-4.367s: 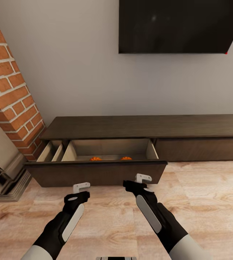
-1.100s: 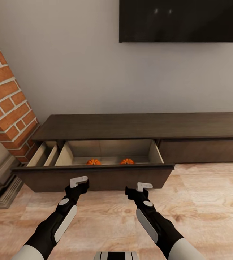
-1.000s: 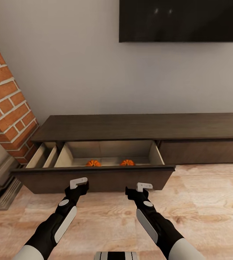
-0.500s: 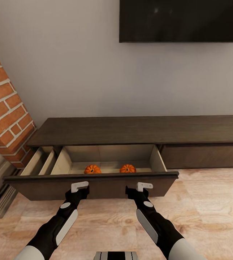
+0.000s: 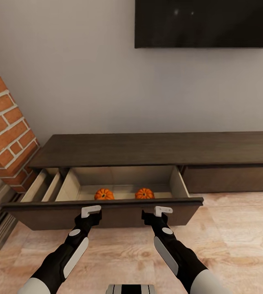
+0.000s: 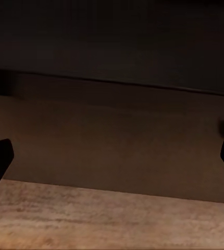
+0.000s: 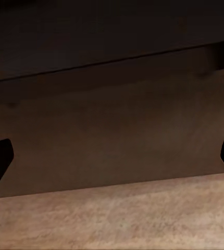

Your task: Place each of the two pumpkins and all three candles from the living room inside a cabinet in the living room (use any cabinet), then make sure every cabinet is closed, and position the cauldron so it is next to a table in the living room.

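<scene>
A long, low cabinet (image 5: pixel 160 149) is seen against the grey wall, below a black television (image 5: pixel 206 22), with its long axis running along the wall. Its drawer (image 5: pixel 102 212) at the fireplace end is pulled out toward the robot. Two pumpkins (image 5: pixel 104 194) are seen inside the drawer, near its front panel, side by side and apart, stems up. No candles can be made out in the drawer, though its floor nearest the front panel is hidden.

The left end effector (image 5: pixel 91 212) and the right end effector (image 5: pixel 162 211) are held just in front of the drawer front, at or near touching it. In both wrist views the finger tips are seen at opposite edges with nothing between them, so both are judged released and spread wide, holding nothing. The dark drawer front (image 6: pixel 117 151) is seen close ahead in the left wrist view, above the plank floor (image 5: pixel 229 241).

If the drawer is pushed shut now, the candles would be left outside and this or another cabinet would have to be opened for them. An uneven push by the two arms could skew the drawer on its runners and jam it. A sharp push could set the round pumpkins rolling inside.

The brick fireplace (image 5: pixel 5 122) stands beside the cabinet's open end.
</scene>
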{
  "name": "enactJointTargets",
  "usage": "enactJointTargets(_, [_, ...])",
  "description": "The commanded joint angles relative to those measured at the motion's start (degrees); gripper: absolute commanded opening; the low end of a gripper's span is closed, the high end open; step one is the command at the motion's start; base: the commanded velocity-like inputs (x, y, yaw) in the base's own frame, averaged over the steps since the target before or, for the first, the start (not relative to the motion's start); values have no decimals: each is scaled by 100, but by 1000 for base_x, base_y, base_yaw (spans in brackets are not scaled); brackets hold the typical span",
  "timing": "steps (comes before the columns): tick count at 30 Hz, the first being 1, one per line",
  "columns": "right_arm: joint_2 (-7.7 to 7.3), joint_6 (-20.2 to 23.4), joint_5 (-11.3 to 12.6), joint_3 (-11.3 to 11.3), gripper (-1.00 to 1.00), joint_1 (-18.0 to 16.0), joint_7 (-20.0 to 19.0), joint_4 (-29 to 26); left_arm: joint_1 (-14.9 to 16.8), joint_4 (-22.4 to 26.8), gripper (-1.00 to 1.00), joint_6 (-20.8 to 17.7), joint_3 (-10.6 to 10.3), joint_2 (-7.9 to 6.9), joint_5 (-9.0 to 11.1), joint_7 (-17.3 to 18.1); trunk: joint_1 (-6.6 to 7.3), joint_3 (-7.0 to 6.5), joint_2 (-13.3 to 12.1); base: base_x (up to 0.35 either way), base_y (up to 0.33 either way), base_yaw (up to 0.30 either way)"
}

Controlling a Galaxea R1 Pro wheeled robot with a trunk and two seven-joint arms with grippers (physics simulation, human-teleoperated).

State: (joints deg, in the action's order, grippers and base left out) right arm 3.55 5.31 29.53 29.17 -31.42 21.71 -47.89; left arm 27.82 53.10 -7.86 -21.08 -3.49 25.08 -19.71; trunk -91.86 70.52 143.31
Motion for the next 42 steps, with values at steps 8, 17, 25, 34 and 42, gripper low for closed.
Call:
enactJointTargets(8, [-3,-4,26,19,100,-4,44,-10,4,16,100,-20,-28,-11,32,-50,0,5,2,94,0,0])
enactJointTargets(17, [-3,-21,26,19,100,-4,50,-10,4,16,100,-22,-28,-12,32,-50,0,5,2,116,0,0])
enactJointTargets(25, [-3,-21,26,19,100,-4,53,-10,4,16,100,-22,-28,-12,32,-50,0,5,2,303,0,0])
enactJointTargets(34, [-2,-21,31,16,100,-4,53,-10,4,16,100,-19,-34,-12,32,-50,0,5,2,276,0,0])
enactJointTargets(42, [-2,-21,35,13,100,-4,53,-4,4,32,100,-15,-37,-12,32,-50,0,5,2,39,0,0])
